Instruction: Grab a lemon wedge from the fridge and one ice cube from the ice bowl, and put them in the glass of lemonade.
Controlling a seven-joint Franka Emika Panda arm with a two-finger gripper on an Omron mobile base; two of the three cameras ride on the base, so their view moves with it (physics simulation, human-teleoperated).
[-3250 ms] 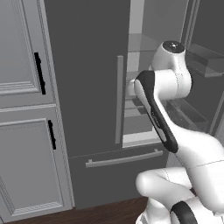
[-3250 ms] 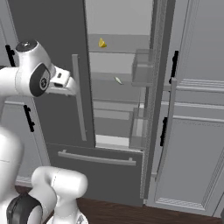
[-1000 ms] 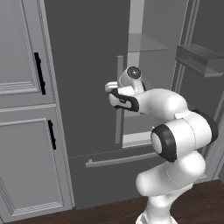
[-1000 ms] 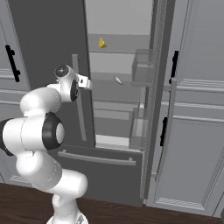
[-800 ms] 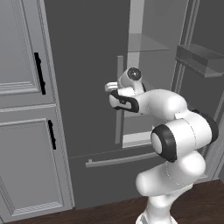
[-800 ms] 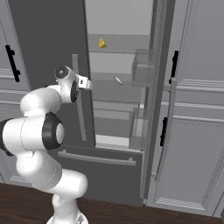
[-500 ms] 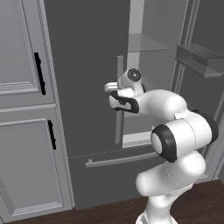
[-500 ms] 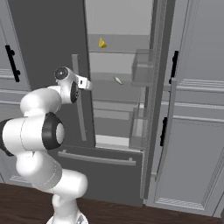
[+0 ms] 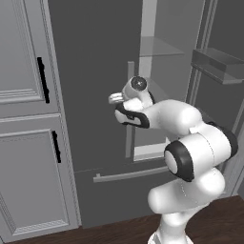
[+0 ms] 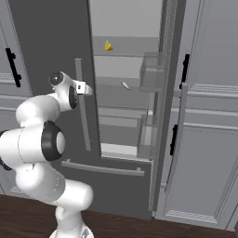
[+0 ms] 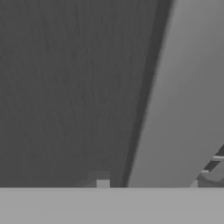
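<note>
The fridge (image 10: 51, 42) stands with its right door swung open and its left door (image 9: 90, 66) closed. A small yellow lemon wedge (image 10: 108, 45) lies on an upper shelf inside. My gripper (image 10: 82, 88) is at the left door's long silver handle (image 10: 83, 121), about a third of the way down it. In the hand view the dark door face and a pale strip show close up, so a closed grip on the handle is not shown. From the left base view my hand (image 9: 119, 98) meets the handle (image 9: 129, 128). The ice bowl, ice cube and glass of lemonade are out of view.
A thin pale elongated item (image 10: 125, 85) lies on the shelf below the wedge. The open right door (image 10: 160, 107) carries bins (image 10: 149, 74) and stands edge-on. Light grey cabinets flank the fridge (image 9: 24, 119) (image 10: 209, 125). The lower drawer has a horizontal handle (image 10: 103, 168).
Since the earliest frames the arm has folded down and forward, bringing the hand onto the left door handle. Over the last second it has moved a little to the left.
</note>
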